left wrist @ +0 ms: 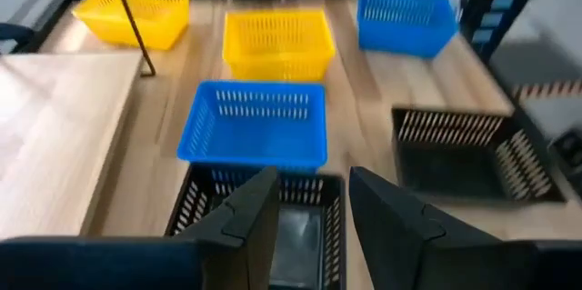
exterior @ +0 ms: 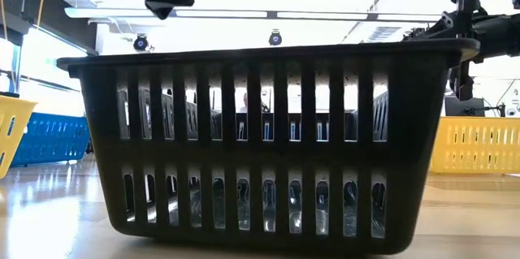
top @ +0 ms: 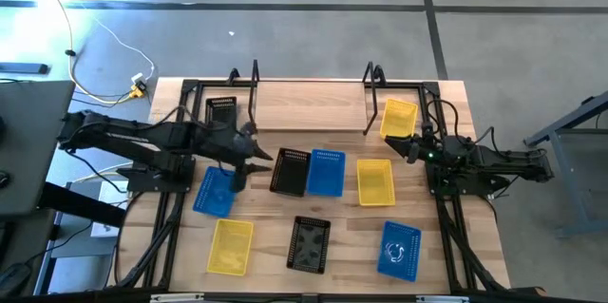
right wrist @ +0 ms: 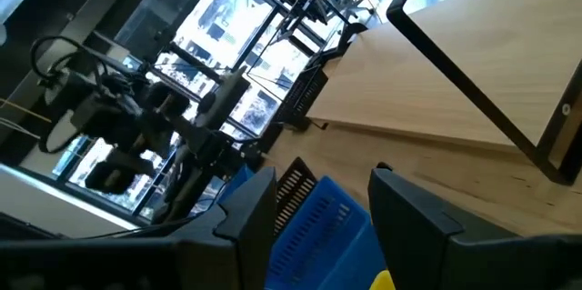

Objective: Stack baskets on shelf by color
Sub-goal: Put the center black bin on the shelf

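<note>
Nine baskets show in the high view. A black (top: 290,170), a blue (top: 326,172) and a yellow one (top: 374,180) lie side by side mid-table. A blue (top: 215,191), yellow (top: 231,245), black (top: 310,243) and blue one (top: 400,249) lie nearer. A black basket (top: 221,111) lies by the left end of the shelf (top: 313,104), a yellow one (top: 399,118) by its right end. My left gripper (left wrist: 314,208) is open and empty over the middle black basket's left end (left wrist: 273,226). My right gripper (right wrist: 323,204) is open and empty, beside the far yellow basket.
Upright black rod brackets (top: 255,75) (top: 372,75) stand at the shelf's ends. The black basket near the front edge fills the low view (exterior: 268,141). Bare tabletop lies between the middle row and the shelf. Black frame rails run along both table sides.
</note>
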You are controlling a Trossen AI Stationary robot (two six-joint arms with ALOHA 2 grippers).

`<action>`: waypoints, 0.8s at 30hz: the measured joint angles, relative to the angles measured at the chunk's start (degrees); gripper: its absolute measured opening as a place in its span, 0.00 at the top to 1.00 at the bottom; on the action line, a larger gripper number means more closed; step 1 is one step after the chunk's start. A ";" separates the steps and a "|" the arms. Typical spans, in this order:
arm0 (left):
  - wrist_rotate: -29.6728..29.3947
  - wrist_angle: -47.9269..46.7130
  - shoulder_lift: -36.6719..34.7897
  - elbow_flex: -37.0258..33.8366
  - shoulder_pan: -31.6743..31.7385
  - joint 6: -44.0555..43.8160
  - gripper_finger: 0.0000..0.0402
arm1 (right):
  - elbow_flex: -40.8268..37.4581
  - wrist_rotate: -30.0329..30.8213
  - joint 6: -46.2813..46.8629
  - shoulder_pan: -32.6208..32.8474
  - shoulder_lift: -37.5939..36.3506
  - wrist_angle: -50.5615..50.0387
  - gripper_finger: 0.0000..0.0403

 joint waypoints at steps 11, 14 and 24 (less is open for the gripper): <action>-0.28 -0.17 11.20 0.17 -3.30 -0.01 0.68 | 0.00 1.19 -0.17 0.01 0.01 -0.05 0.60; -0.16 -0.16 13.87 0.17 -3.95 0.02 0.68 | 0.00 1.49 -0.17 0.01 0.02 -0.29 0.60; 3.22 2.90 21.59 0.17 -4.27 1.54 0.68 | 0.01 1.51 -0.17 0.02 0.01 -0.37 0.60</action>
